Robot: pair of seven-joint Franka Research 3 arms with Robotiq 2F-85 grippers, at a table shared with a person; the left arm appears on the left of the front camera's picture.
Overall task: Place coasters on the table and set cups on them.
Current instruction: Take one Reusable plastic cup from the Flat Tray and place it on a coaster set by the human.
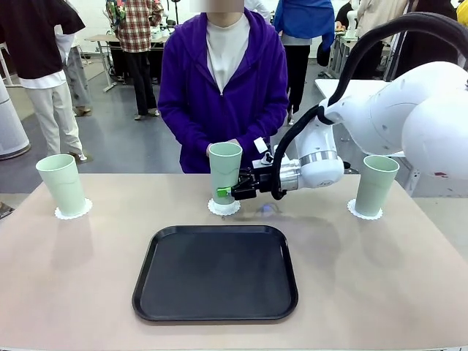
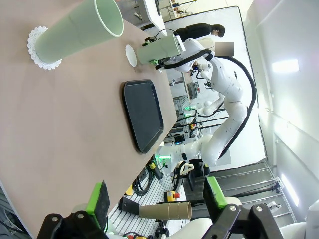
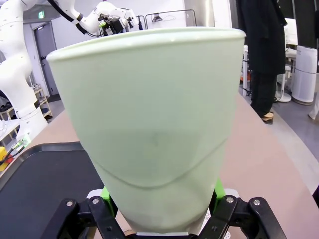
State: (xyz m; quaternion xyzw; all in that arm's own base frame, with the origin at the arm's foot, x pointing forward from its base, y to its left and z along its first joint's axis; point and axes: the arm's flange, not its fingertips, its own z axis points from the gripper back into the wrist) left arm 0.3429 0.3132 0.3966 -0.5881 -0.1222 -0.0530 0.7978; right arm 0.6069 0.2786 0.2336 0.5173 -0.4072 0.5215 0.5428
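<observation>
From the front, the right arm is seen stretched across the bench (image 1: 73,278), its right pincer (image 1: 232,190) clamped low on the middle cup (image 1: 224,170), which is held upright just above a coaster (image 1: 224,208). Two more cups (image 1: 62,184) (image 1: 376,184) stand upright on coasters at either end; a black tray (image 1: 216,272) lies nearer, and a person's hand is behind the held cup.

In the left wrist view, the left pincer (image 2: 157,199) is held wide above the bench edge.

In the right wrist view, the cup is gripped between the green pads (image 3: 105,193).

We note mint-green cups (image 1: 225,170), white scalloped coasters (image 1: 73,210), a black tray (image 1: 216,273), beige-pink table (image 1: 66,278).
</observation>
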